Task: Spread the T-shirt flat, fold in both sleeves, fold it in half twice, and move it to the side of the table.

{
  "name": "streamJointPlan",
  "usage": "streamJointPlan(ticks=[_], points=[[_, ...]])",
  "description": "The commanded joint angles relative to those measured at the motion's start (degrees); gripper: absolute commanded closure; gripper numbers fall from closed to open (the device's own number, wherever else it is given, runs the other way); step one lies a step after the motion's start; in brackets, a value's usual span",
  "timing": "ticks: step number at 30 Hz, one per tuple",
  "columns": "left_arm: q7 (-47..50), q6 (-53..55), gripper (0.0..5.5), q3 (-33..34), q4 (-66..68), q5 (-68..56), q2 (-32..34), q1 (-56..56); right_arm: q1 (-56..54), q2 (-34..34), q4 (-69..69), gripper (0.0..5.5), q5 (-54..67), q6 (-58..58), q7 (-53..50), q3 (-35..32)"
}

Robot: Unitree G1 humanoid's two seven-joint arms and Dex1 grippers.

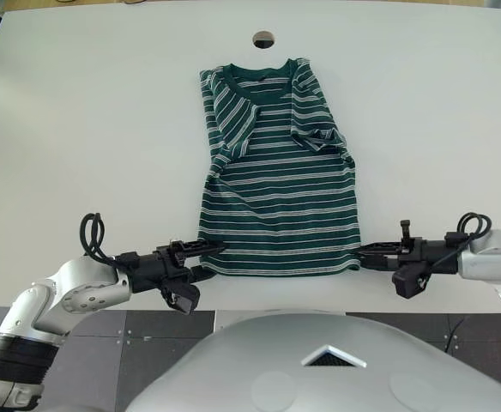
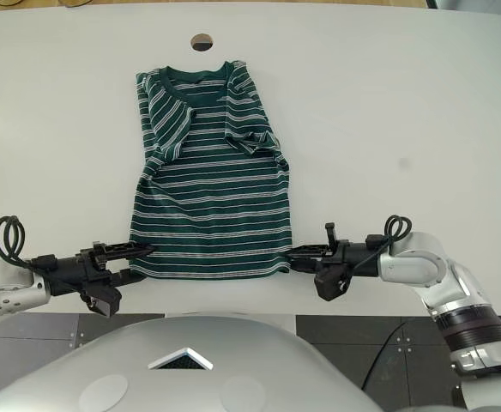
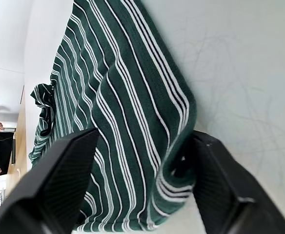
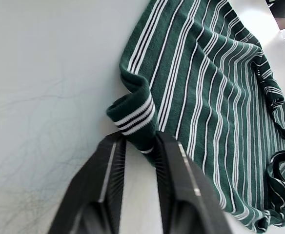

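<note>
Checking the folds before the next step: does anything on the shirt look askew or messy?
Yes. On the T-shirt, the right sleeve is folded in but bunched into wrinkles, not flat like the left sleeve. The hem corner pinched in the right gripper is curled over.

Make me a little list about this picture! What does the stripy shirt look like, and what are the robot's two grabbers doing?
T-shirt: green with white stripes, lying on the table, both sleeves folded in
left gripper: open, one finger on each side of a bottom corner of the shirt
right gripper: shut, pinching the other bottom corner of the hem
table: white, with a round hole beyond the collar
Not yet done: folding in half, moving to the side
</note>
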Motion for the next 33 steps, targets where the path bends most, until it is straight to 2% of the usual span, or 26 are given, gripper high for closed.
streamJointPlan(ticks=[1, 11, 13, 16, 18, 21, 23, 25, 27, 30, 33], points=[[-1.16, 1.68, 3.26, -2.05, 2.11, 3.68, 0.92, 0.75, 0.58, -1.4, 2.45, 5.4, -5.51, 2.64, 0.52, 2.32], [0.37, 1.81, 5.1, -3.83, 4.1, 4.43, 0.85, -0.11, -0.14, -2.45, 2.83, 5.4, -4.98, 2.92, -1.05, 3.97], [0.56, 1.88, 5.35, -3.96, 4.2, 4.13, 0.78, -0.19, -0.2, -2.64, 2.7, 5.4, -4.73, 3.02, -1.23, 4.29], [-0.35, 3.08, 5.35, -4.01, 3.28, 0.33, 0.81, -0.47, -0.17, -2.97, 1.99, 5.4, -2.9, 3.64, -0.83, 4.93], [-4.81, 11.46, 5.35, -6.15, -2.4, -14.89, 0.68, 1.33, 0.51, -4.3, -0.52, 5.4, 1.27, 5.91, 1.01, 5.57], [-15.26, 28.49, 5.35, -10.3, -13.92, -39.46, 6.55, 7.63, 4.75, -10.21, -12.94, 5.4, 19.12, 19.42, 7.03, 6.31], [-22.02, 36.25, 5.35, -9.2, -20.5, -53.07, 14.14, 11.89, 8.06, -15.81, -20.97, 5.4, 30.69, 28.98, 10.47, 5.13], [-27.66, 39.59, 5.35, -4.96, -26.19, -64.95, 20.35, 16.32, 10.68, -21.28, -26.76, 5.4, 40.75, 36.63, 14.14, 2.95], [-31.82, 40.48, 5.35, -0.8, -28.14, -69.82, 22.33, 19.72, 12.04, -23.52, -29.62, 5.4, 46.62, 41.22, 16.51, 0.76], [-34.55, 41.37, 5.35, 4.09, -28.88, -70.77, 21.26, 22.79, 12.58, -23.03, -31.84, 5.4, 50.15, 46.15, 16.67, -3.03], [-29.2, 43.98, 5.35, 5.1, -27.42, -70.32, 14.12, 16.44, 9.3, -16.59, -32.78, 5.4, 47.28, 47.9, 12.59, -4.72]])
